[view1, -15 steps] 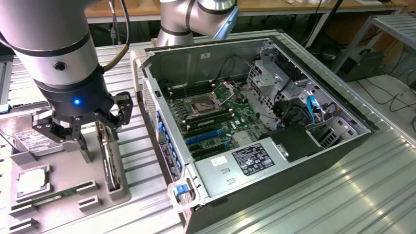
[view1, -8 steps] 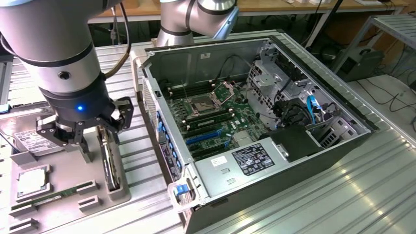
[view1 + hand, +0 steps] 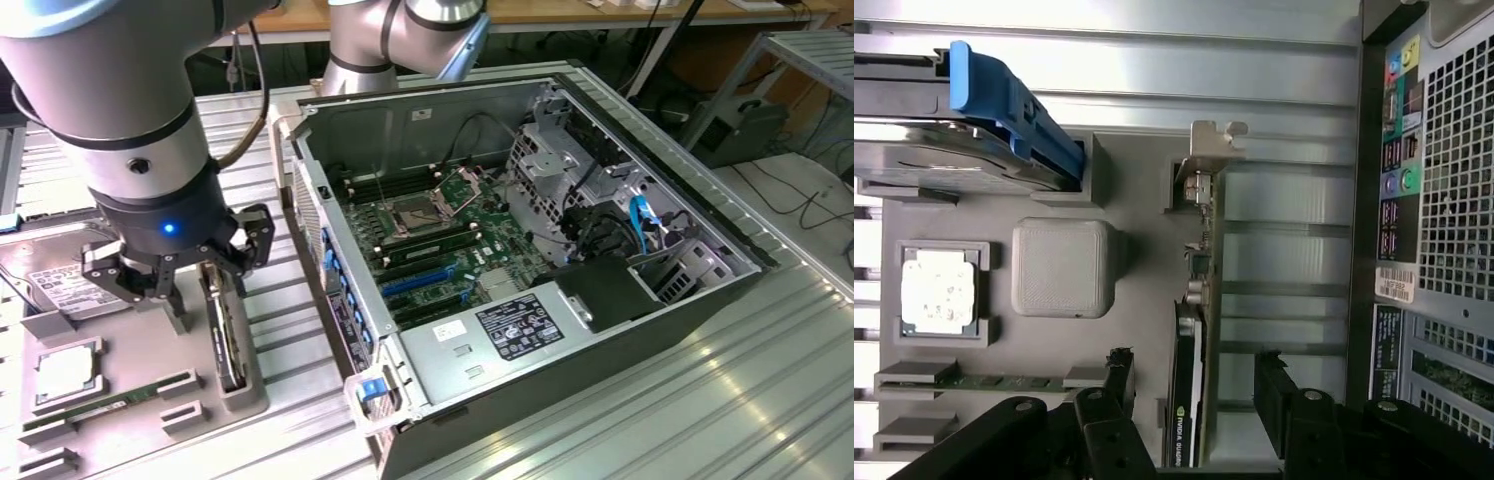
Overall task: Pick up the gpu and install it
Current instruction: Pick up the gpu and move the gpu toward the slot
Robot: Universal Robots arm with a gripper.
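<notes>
The gpu (image 3: 230, 345) stands on edge in a slot of the grey parts tray (image 3: 147, 350), at the exterior view's left. It is a slim dark card. In the wrist view the gpu (image 3: 1189, 400) shows its silvery bracket (image 3: 1210, 150) at the far end. My gripper (image 3: 198, 305) hangs just above the card and is open. Its black fingers (image 3: 1120, 385) stand one on each side of the card with gaps to it; the gripper (image 3: 1199, 390) holds nothing.
The tray also carries a hard drive (image 3: 944, 165) with a blue handle (image 3: 1004, 100), a processor chip (image 3: 939, 290), a grey square block (image 3: 1064, 268) and a green memory stick (image 3: 1004, 381). The open computer case (image 3: 667, 300) with its motherboard (image 3: 441, 240) lies at the right.
</notes>
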